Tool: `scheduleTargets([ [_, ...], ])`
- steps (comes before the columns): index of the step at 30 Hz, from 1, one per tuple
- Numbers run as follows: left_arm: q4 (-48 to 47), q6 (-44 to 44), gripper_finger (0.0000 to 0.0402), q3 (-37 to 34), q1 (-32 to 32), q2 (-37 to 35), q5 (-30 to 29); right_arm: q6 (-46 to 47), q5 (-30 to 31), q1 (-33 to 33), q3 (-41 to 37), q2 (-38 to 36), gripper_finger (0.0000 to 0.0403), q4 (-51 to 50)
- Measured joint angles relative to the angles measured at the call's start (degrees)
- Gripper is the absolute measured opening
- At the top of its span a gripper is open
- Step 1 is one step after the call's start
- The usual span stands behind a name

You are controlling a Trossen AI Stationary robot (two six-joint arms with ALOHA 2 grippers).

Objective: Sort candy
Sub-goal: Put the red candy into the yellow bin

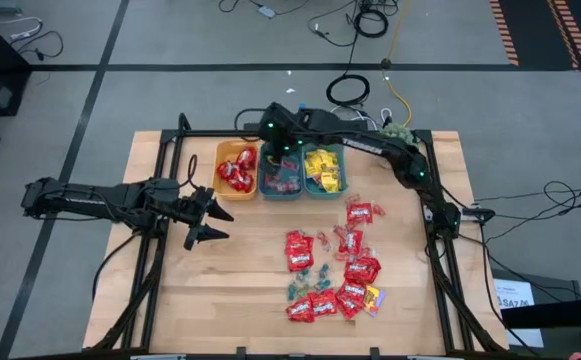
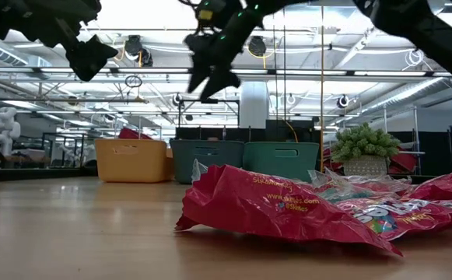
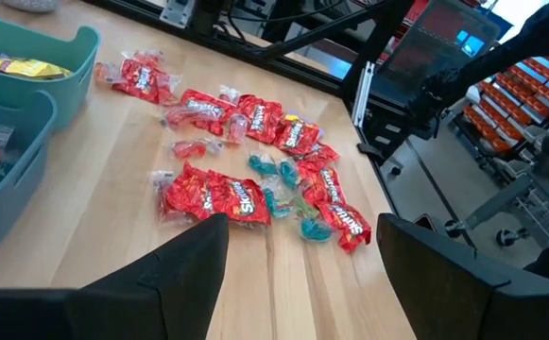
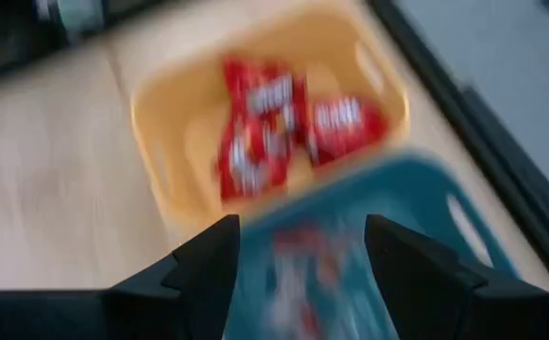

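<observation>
Over the middle teal bin (image 1: 281, 178), the right gripper (image 1: 283, 152) hangs with its fingers spread and nothing between them, next to the orange bin (image 1: 236, 168) that has red packets (image 4: 288, 123) in it. Most of the candy (image 1: 335, 268) is just scattered loose on the wooden table (image 1: 220, 290), well apart from the bins. Off to the side, the left gripper (image 1: 208, 220) waits above bare wood, fingers spread too.

Right wrist view blurs the candy (image 4: 274, 123).
</observation>
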Motion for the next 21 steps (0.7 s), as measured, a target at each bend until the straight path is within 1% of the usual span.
scheduleTargets([
  [3, 0.01, 0.00, 0.0281, 0.00, 0.00, 0.00, -0.05, -1.77, -0.03, 1.27, -0.01, -2.34, 0.0222, -8.55],
  [6, 0.01, 0.00, 0.0281, 0.00, 0.00, 0.00, -0.15, -2.75, -0.02, 3.33, -0.71, -4.73, 0.0222, -13.97],
  [8, 0.04, 0.00, 0.0281, 0.00, 0.00, 0.00, -0.17, -2.69, 0.25, 5.00, -2.46, -6.91, 0.0222, -15.30],
  [11, -0.02, -0.07, 0.0281, 0.00, 0.01, 0.00, -0.15, -0.96, 3.11, 8.50, -8.38, -11.08, 0.0222, -13.67],
  [14, -0.01, -0.09, 0.0281, 0.00, 0.02, 0.00, -0.13, 1.98, 6.54, 12.46, -19.17, -17.06, 0.0222, -7.61],
  [18, 0.01, -0.05, 0.0281, 0.00, 0.00, 0.00, -0.13, 6.96, 7.08, 17.83, -38.22, -25.58, 0.0222, 9.23],
  [21, -0.01, -0.04, 0.0281, 0.00, 0.00, 0.00, -0.11, 9.34, 7.11, 21.56, -50.46, -29.47, 0.0222, 21.88],
])
